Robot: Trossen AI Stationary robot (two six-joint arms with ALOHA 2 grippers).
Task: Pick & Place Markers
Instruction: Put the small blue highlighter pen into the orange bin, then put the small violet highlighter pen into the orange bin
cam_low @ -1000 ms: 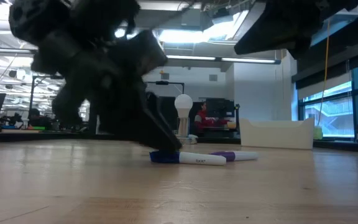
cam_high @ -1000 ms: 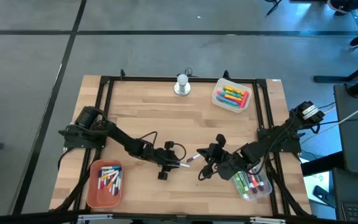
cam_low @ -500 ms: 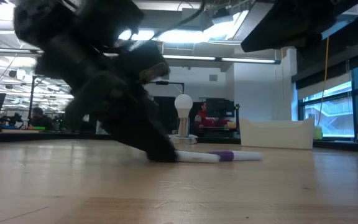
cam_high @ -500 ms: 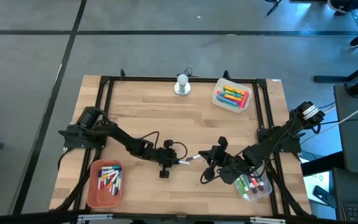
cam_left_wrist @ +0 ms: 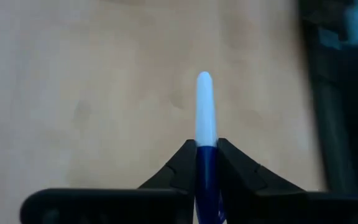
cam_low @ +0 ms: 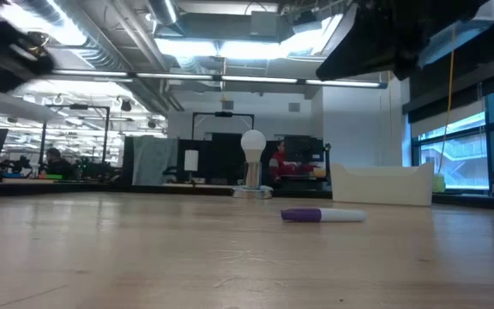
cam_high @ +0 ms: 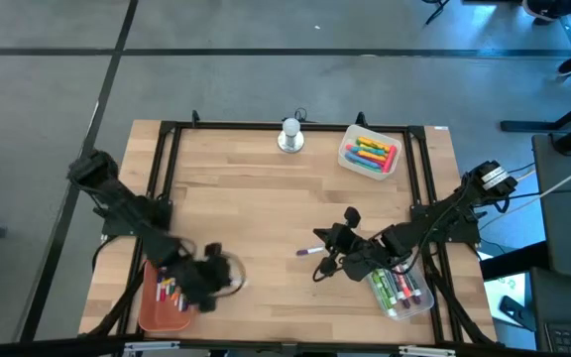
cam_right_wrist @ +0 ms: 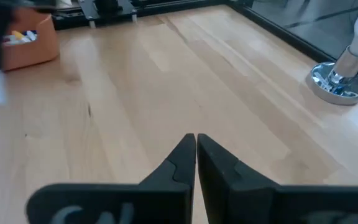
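The left gripper (cam_left_wrist: 205, 163) is clenched on a white marker with a blue cap (cam_left_wrist: 204, 118). The white end sticks out past the two dark fingers (cam_left_wrist: 180, 167). In the high view this gripper (cam_high: 204, 283) is at the lower left of the frame, just beside the orange tray (cam_high: 155, 314), which has markers in it.

The right gripper (cam_right_wrist: 196, 148) is closed tight with nothing in it. In the high view it (cam_high: 323, 248) sits low and a little right of the middle of the desk (cam_high: 246, 188).

A white marker with a purple cap (cam_high: 306, 251) lies flat on the wood, just left of the right gripper. In the low view it (cam_low: 322, 215) lies alone on the desk, right of the middle.

A clear tray (cam_high: 406, 307) with green and red markers is at the lower right. Another clear tray (cam_high: 348, 159) with bright markers is at the upper right. A white light bulb on a round silver base (cam_high: 290, 135) stands at the top middle of the desk.
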